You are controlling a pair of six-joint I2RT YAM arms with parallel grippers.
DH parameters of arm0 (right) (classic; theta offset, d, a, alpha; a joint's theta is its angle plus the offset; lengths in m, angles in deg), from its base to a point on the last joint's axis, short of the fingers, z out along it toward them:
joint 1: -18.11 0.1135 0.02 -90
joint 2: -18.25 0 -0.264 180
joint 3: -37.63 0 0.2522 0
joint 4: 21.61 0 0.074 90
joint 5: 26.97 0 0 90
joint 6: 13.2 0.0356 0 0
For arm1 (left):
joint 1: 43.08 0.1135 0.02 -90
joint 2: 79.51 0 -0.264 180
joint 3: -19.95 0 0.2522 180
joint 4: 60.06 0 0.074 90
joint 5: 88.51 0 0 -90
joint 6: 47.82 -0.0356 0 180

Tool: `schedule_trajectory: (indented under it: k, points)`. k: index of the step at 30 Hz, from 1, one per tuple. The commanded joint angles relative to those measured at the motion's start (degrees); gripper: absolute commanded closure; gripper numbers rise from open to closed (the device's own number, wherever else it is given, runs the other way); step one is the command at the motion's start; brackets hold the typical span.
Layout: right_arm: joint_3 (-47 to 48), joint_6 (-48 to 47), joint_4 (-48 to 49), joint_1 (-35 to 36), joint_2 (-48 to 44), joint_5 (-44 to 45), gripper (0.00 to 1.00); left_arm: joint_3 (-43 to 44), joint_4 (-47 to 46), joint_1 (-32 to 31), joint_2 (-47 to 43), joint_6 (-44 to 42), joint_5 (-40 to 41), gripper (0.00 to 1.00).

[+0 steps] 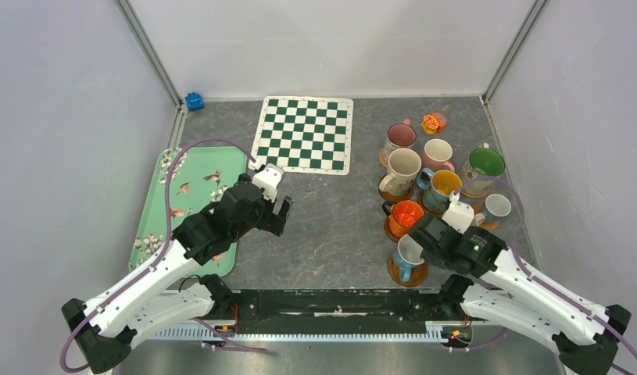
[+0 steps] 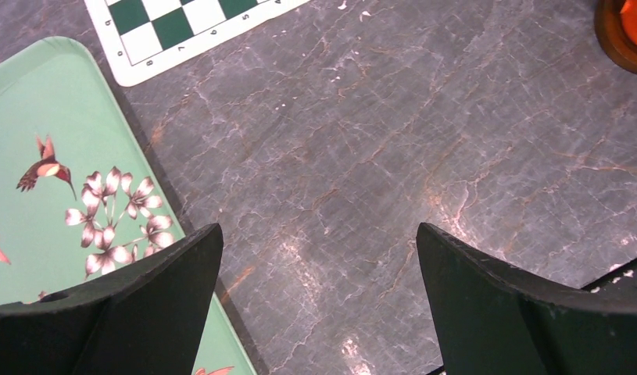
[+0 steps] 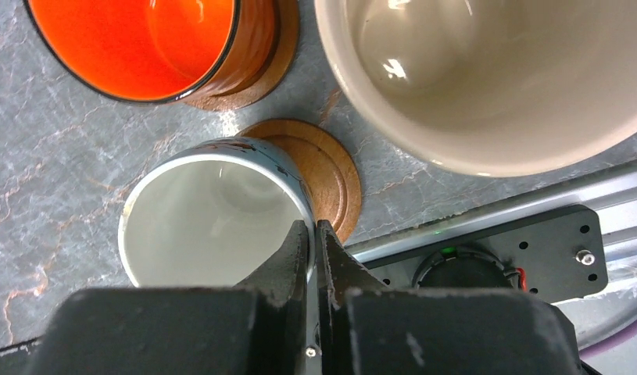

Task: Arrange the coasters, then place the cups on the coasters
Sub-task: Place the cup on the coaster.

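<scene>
Mugs stand bunched along the right side of the counter [image 1: 338, 226]. The one closest to the near edge is a blue-handled mug [image 3: 213, 223], pale blue outside with a few darker marks near the rim and plain white inside. The right hand [image 3: 311, 234] has it by the rim, its two black fingers pressed almost together with only the thin wall between them, one inside and one outside. A dark brown wooden coaster [image 3: 323, 168] with a ringed rim shows from under the mug on one side, so the mug is not centred over it. Whether the base rests on the wood I can't tell.

Just beside it sits an orange mug [image 3: 135, 39], glossy inside with a dark rim line, on a second coaster [image 3: 264, 74].

Further toward the far right corner are a cream mug [image 1: 402, 166], a pink mug [image 1: 438, 151], a green-lined mug [image 1: 484, 164], a yellow-lined mug [image 1: 445, 186], a small white mug [image 1: 497, 206] and a patterned mug [image 1: 399, 137]. A little orange-yellow toy [image 1: 433, 122] sits behind them.

A green-and-white chequered mat [image 1: 305, 133] lies at the middle of the far edge. A mint-green tray [image 1: 198, 160], printed with birds and flowers, lies along the left edge. The left hand [image 2: 319, 234] hovers over bare counter just beside the tray's right rim, fingers spread wide and holding nothing.
</scene>
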State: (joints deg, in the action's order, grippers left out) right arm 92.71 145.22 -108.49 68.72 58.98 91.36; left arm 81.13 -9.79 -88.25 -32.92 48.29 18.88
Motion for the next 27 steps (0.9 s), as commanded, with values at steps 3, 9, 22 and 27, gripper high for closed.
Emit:
schedule_trajectory:
  k: [3, 9, 22, 27]
  points:
    - [1.2, -0.9, 1.1, -2.9, 0.5, 0.0, 1.00, 1.4, -1.9, 0.1, 0.1, -1.1, -4.5, 0.00]
    - [3.8, -2.7, 1.2, -3.8, 1.5, -1.9, 1.00, 1.3, -2.5, 0.1, 0.4, -1.3, -7.2, 0.00]
    - [5.6, -9.8, 1.2, -3.8, 2.5, -3.4, 1.00, 1.2, -1.9, 0.1, 0.5, -1.5, -7.0, 0.00]
    - [4.5, -9.5, 1.2, -3.8, 1.5, -2.7, 1.00, 1.3, -1.7, 0.1, 1.1, -1.4, -7.0, 0.00]
